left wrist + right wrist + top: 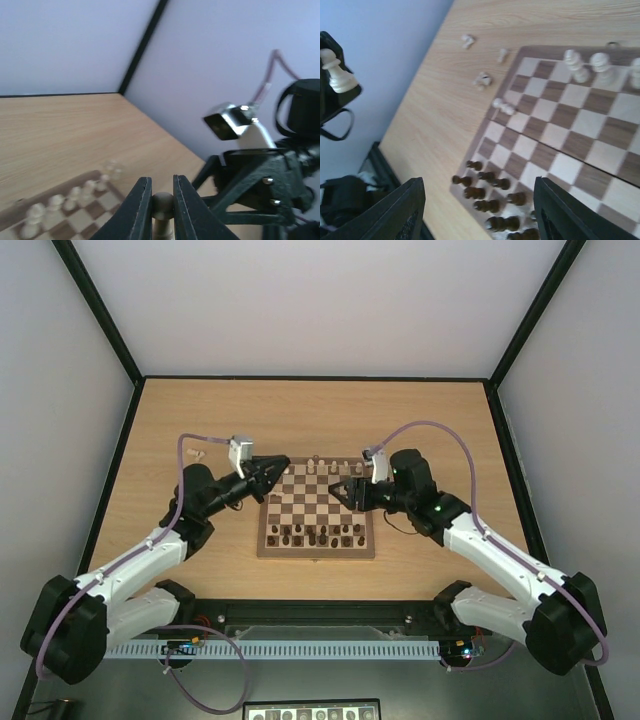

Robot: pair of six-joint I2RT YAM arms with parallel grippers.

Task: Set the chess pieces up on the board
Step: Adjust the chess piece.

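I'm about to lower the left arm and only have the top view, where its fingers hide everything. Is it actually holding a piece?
Observer: Yes. The left wrist view shows the left gripper shut on a pale pawn, its head pinched in the grip.
Operator: And the right?
Observer: The right gripper is open and holding nothing.
Operator: Any pale pieces off the squares?
Observer: At least three loose pale pieces lie on the table beside the board; a fourth piece lies on its edge squares.
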